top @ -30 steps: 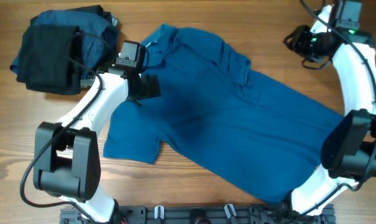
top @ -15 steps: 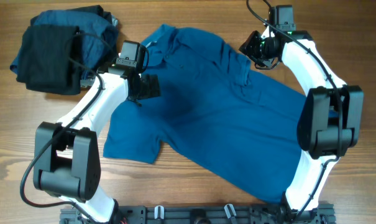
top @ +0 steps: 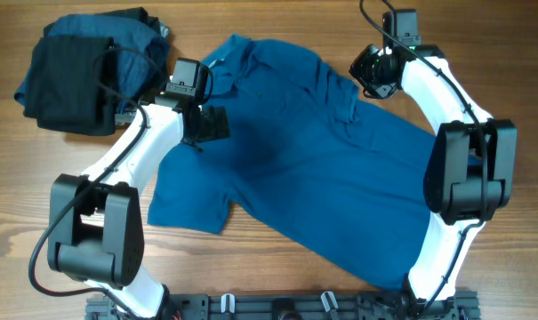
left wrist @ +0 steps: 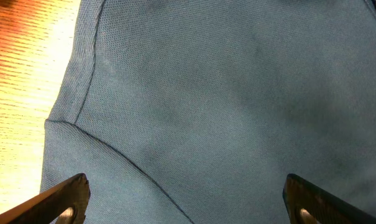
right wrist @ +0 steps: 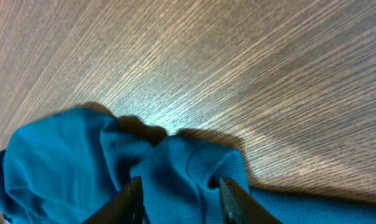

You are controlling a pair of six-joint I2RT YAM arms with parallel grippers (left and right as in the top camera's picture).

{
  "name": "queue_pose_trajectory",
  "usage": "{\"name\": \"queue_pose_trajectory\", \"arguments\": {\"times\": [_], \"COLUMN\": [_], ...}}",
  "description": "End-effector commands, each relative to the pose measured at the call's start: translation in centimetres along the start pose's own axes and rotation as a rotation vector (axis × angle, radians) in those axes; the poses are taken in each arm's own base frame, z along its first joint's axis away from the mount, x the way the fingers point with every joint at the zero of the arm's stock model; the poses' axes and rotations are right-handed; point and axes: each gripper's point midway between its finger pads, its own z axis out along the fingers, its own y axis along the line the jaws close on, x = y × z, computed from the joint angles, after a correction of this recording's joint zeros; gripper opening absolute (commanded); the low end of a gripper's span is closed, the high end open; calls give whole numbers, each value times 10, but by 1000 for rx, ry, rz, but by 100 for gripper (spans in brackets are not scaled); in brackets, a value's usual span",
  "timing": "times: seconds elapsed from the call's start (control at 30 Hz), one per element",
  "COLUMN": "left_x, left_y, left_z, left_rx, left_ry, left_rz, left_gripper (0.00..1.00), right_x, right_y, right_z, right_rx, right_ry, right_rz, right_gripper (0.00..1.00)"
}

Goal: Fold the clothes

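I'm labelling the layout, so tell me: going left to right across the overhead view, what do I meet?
The pile of dark clothes → left pincer → right pincer. The blue polo shirt stretches across the span of both pincers, so it is left out of the order.

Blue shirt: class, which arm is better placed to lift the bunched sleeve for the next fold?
Right, probably. The right gripper hovers just above and beside the bunched sleeve of the blue shirt; the left gripper hangs wide open over flat cloth near the opposite shoulder.
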Motion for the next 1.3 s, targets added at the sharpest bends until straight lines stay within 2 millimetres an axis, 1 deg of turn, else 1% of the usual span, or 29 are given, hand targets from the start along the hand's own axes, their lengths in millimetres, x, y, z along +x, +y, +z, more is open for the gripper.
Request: {"name": "queue_pose_trajectory", "arguments": {"times": [0.0,0.13,0.3,0.37,0.43,0.53,0.57,0.67,0.87,1.0,1.07,1.13,1.17,1.27], "left_x": [2,2,2,2,2,2,2,2,2,2,2,2,2,2], "left_y": [-1,-1,-1,-1,-1,-1,-1,-1,-1,-1,-1,-1,-1,-1], "left_z": [0,0,0,0,0,0,0,0,0,0,0,0,0,0], "left_rx": [10,10,10,10,10,10,10,10,10,10,10,10,10,10], "left_ry": [6,6,6,6,6,6,6,6,6,6,6,6,6,6], "left_rz": [5,5,5,5,5,5,5,5,5,5,5,5,5,5], "left_gripper": [100,100,100,100,100,100,100,100,100,100,100,100,100,100], "right_x": [10,17,22,24,24,26,26,27,25,25,24,20,19,15], "right_y": [-18,-22,-21,-16,-8,-4,-4,-6,-20,-22,-22,-25,-26,-30], "right_z": [20,32,40,40,41,42,42,42,42,42,42,42,42,41], "right_rx": [63,64,55,47,22,12,13,23,93,102,106,120,127,150], "right_ry": [24,56,76,76,69,70,70,70,43,39,33,14,6,-21], "right_rz": [59,61,93,103,90,85,83,81,83,82,81,80,80,77], "right_gripper": [40,39,39,38,38,37,35,34,35,34,26,11,6,4]}}
